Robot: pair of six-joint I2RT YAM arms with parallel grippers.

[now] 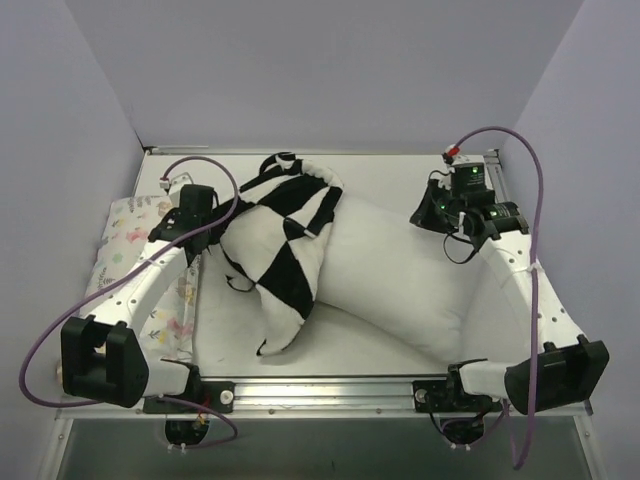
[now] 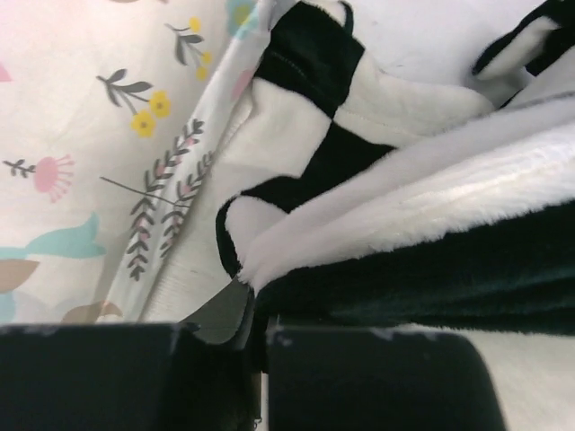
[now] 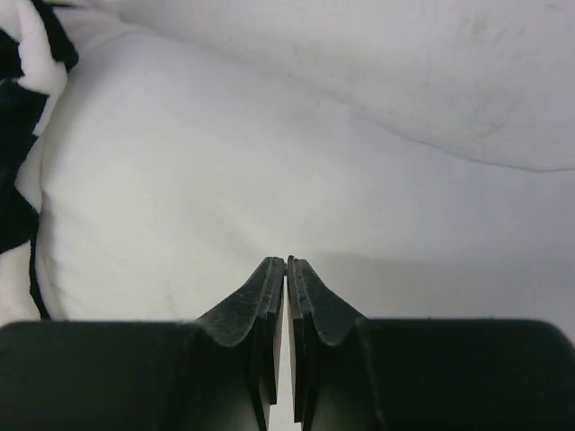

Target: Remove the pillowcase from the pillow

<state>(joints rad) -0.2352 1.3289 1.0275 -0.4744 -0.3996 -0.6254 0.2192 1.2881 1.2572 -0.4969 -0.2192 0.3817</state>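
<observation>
The pillowcase (image 1: 285,245) lies left of centre in the overhead view, a thick plush cover in large black and white checks. It is bunched into a rumpled diamond shape that narrows to a point toward the lower edge. It sits over the upper-left end of the pillow (image 1: 400,270), which is plump, smooth, plain white and softly creased. The pillow runs diagonally out from under the cover toward the lower right of the frame, and most of its length is bare.

In the left wrist view, the left end effector (image 2: 247,310) is closed on a fuzzy folded edge of the pillowcase. The pile gathers to a point at the dark fingertips and drapes over one finger. Beside it, at the upper left, lies a flat-weave floral pillow (image 2: 90,135) printed with pastel sprigs.

The right end effector (image 3: 287,265) has its tapered black fingers pressed together with nothing between them. It sits over the pillow's matte white cloth near the upper right of the pale bench (image 1: 380,168).
</observation>
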